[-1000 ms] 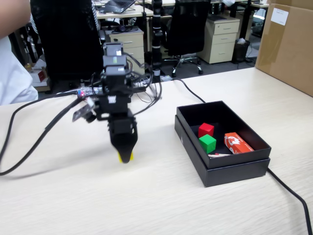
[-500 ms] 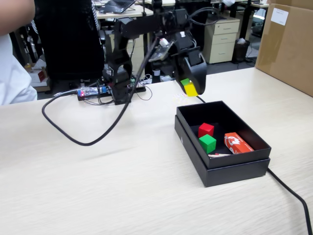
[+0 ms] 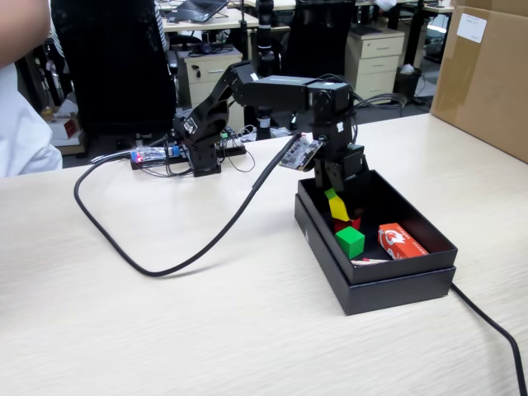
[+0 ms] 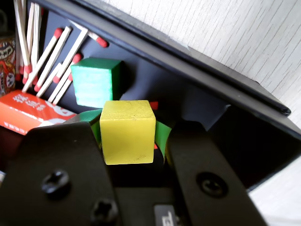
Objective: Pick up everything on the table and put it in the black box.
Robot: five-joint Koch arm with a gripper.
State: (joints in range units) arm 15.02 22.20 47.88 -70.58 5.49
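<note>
Once swung over from the bench, the small matte yellow cube, pinched in the pincer, was held inside the shallow black box, at twelve o'clock of the green cube; release remained.

Gripper holding cube inside box, above second cube; packet right, fixed view
</note>
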